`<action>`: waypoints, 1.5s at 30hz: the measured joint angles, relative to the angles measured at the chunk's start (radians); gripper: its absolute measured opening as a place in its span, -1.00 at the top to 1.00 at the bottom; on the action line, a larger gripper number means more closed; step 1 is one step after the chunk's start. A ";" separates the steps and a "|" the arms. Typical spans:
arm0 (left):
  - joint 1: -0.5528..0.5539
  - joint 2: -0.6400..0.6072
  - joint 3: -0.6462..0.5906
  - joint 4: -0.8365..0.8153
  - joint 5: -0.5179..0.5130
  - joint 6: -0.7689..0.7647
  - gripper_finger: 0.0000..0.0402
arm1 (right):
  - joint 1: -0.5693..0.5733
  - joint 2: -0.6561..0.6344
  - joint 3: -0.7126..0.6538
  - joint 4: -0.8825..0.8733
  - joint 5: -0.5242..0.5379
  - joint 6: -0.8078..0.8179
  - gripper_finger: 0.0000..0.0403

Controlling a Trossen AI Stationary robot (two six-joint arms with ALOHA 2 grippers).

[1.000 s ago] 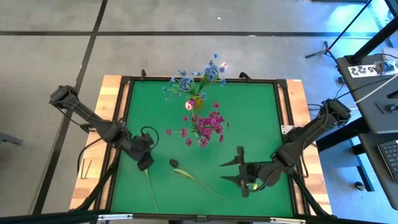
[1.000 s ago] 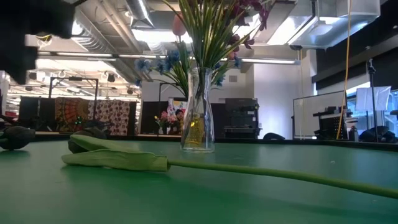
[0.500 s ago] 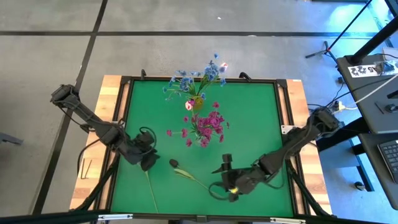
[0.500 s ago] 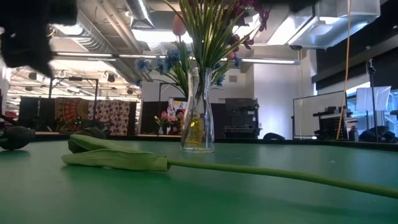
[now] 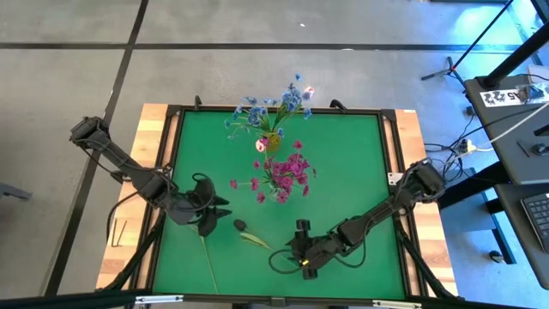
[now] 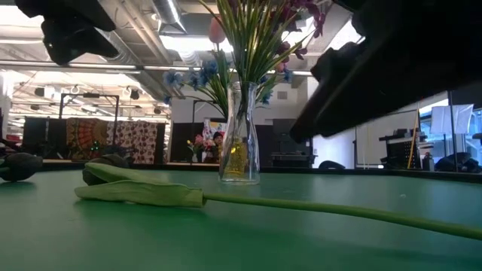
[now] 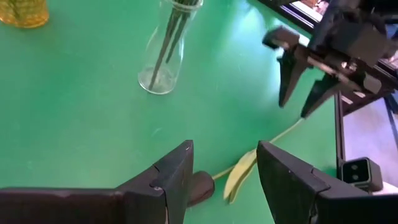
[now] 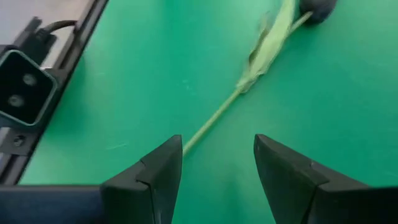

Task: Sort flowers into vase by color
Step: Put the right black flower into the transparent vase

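Note:
A flower with a dark bud [image 5: 241, 225], a pale green leaf [image 8: 267, 46] and a thin green stem [image 8: 211, 121] lies flat on the green mat. My left gripper [image 5: 218, 207] stands open just left of the bud [image 7: 200, 186]. Low over the stem's free end, my right gripper [image 5: 290, 247] is open, a finger on either side of the stem, touching nothing. A second stem [image 5: 208, 257] lies near the front left. One vase [image 5: 273, 139] holds blue flowers, and a clear vase [image 7: 163, 56] holds magenta ones [image 5: 287, 172].
The mat sits in a black frame [image 5: 171, 172] on a wooden table. The low camera [image 8: 22, 87] is fixed at the mat's near edge, close to my right gripper. Another dark bud [image 6: 19, 165] lies at the left in the low view. Bare mat spreads at the right.
My right gripper has come down and gone toward the table's left, along the near edge, until its fingers stand over the lying flower's stem; it has rolled somewhat on the way. My left gripper has turned at the wrist toward the dark bud, staying nearly in place.

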 joint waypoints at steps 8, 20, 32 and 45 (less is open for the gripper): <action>0.001 0.000 0.000 0.000 -0.034 0.017 0.15 | 0.002 0.013 0.000 0.038 -0.023 0.028 0.02; 0.028 -0.001 -0.001 0.008 -0.040 0.018 0.15 | 0.010 0.103 0.049 0.088 -0.080 0.066 0.02; 0.033 -0.001 -0.001 0.015 -0.036 0.018 0.15 | -0.020 0.170 0.152 -0.176 0.005 0.152 0.02; 0.033 -0.001 -0.001 0.018 -0.036 0.045 0.15 | -0.046 0.159 0.154 -0.325 -0.033 0.190 0.02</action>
